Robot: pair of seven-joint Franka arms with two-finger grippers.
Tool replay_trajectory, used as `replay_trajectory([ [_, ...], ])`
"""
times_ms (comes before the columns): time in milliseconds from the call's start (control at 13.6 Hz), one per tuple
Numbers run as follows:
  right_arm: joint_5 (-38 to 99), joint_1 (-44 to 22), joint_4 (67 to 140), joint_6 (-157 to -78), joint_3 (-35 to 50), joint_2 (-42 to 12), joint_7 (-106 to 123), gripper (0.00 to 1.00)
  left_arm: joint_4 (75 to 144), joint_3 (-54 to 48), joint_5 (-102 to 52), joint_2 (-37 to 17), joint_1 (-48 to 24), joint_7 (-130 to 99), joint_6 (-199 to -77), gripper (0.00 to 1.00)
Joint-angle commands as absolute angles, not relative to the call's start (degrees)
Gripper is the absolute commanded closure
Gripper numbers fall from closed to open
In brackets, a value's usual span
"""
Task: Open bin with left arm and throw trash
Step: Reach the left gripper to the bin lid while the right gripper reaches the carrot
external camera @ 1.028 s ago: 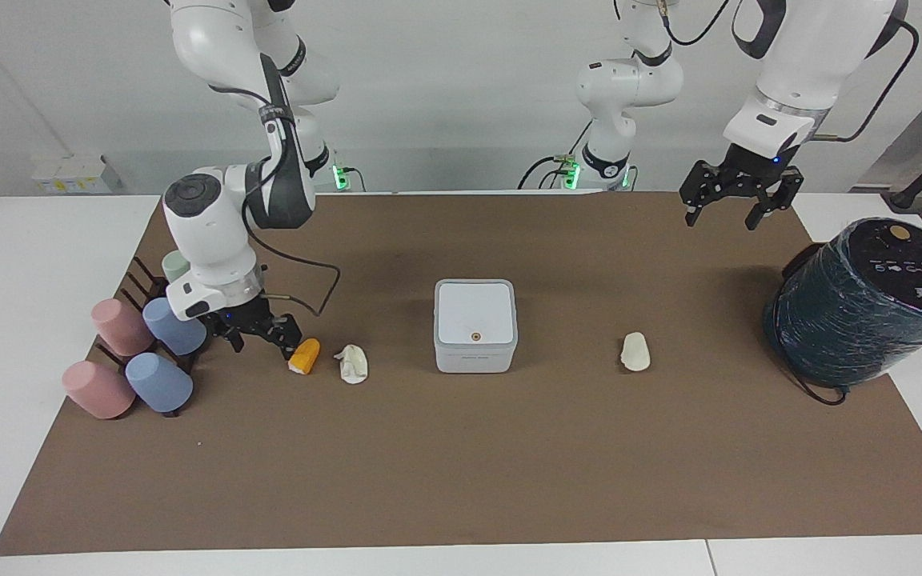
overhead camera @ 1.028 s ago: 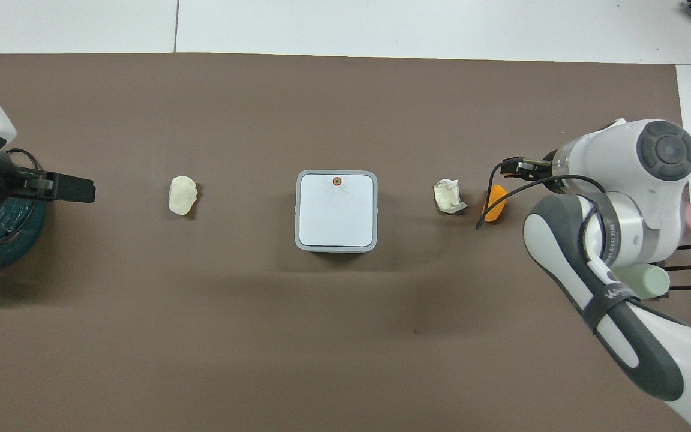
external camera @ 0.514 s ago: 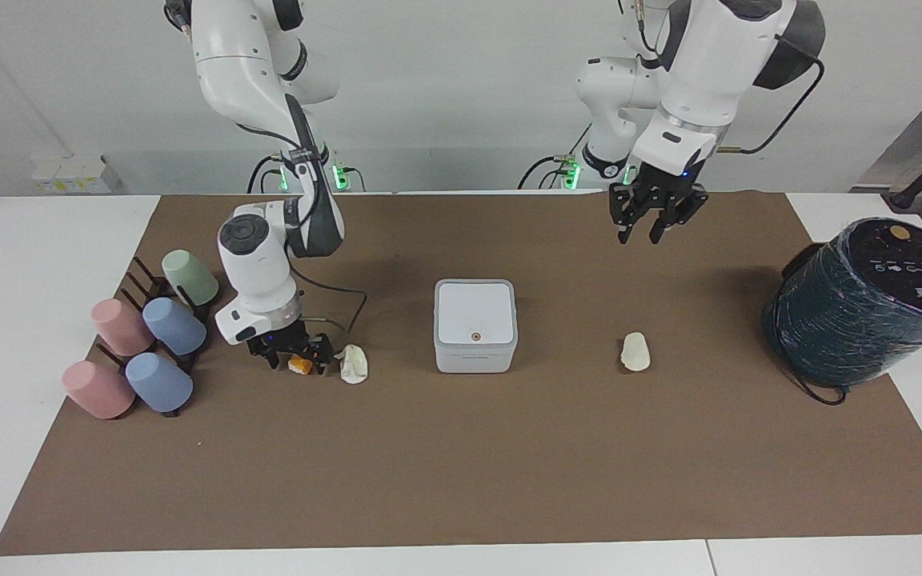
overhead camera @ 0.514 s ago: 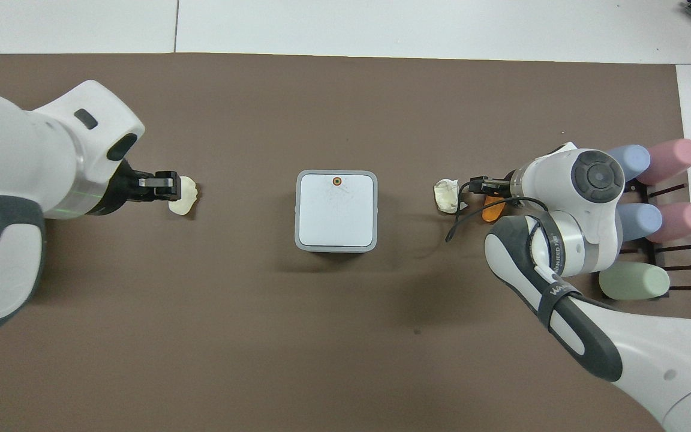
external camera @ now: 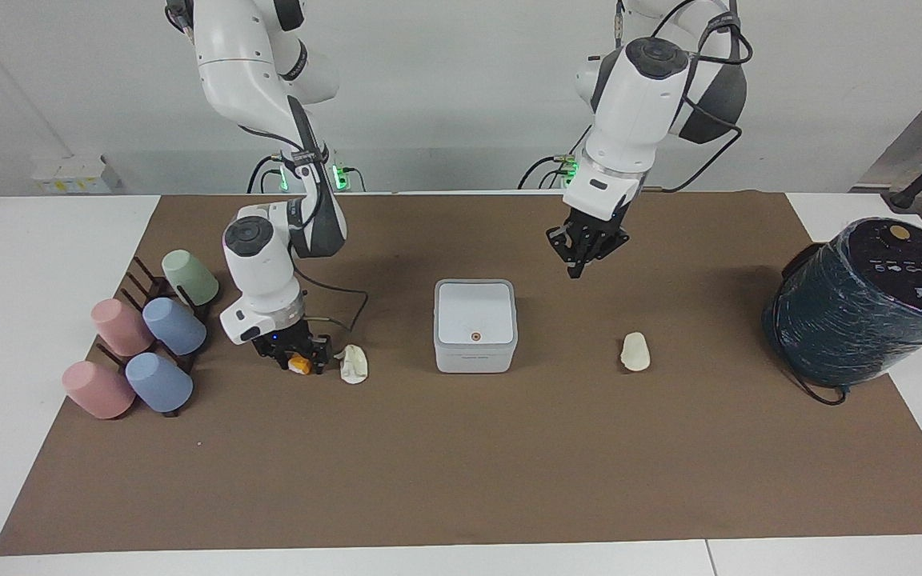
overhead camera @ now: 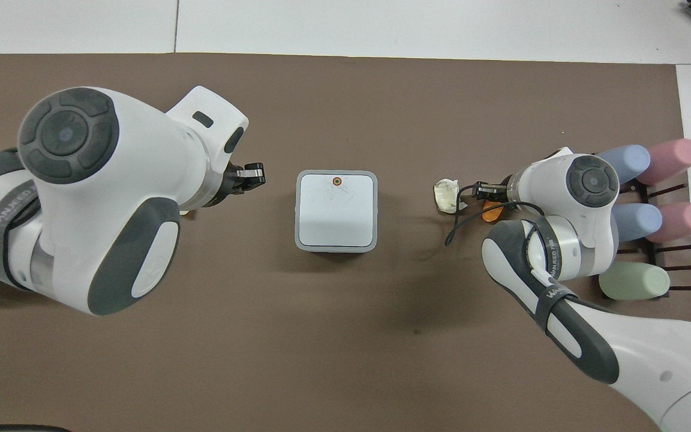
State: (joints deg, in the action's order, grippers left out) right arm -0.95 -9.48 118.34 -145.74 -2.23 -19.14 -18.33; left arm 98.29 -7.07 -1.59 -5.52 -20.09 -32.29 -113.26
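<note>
The bin [external camera: 475, 324] is a small white square box with its lid down and an orange dot on top, in the middle of the brown mat; it also shows in the overhead view as the bin [overhead camera: 336, 210]. My left gripper [external camera: 575, 270] hangs shut and empty in the air, over the mat beside the bin toward the left arm's end. My right gripper [external camera: 299, 362] is down at an orange piece of trash [external camera: 298, 366] on the mat. A crumpled white wad [external camera: 353, 364] lies between that piece and the bin. A cream lump [external camera: 635, 352] lies toward the left arm's end.
A rack of pink, blue and green cups [external camera: 141, 344] lies at the right arm's end of the mat. A big dark plastic-wrapped cylinder [external camera: 861, 300] stands at the left arm's end. The brown mat [external camera: 461, 472] is bare away from the robots.
My left arm swung from near the dark cylinder toward the bin, and its gripper went from open to shut. My right gripper came down onto the orange piece.
</note>
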Motion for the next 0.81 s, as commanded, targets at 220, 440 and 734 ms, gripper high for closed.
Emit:
replay_trajectory([
  [220,0.26,-9.23,116.90,-145.72,-2.29,-17.93,-18.28,1.00,97.56,-6.42,-2.28,-9.58,-23.55,-37.00,-121.72,1.00],
  [440,0.26,-9.05,115.05,-145.37,-2.29,-16.97,-18.28,1.00,98.35,-6.42,-3.08,-11.15,-25.13,-37.26,-125.94,1.00],
  [734,0.26,-9.23,114.61,-145.28,-2.29,-13.99,-18.37,1.00,98.61,-6.33,-2.99,-13.97,-27.95,-41.48,-130.34,1.00],
])
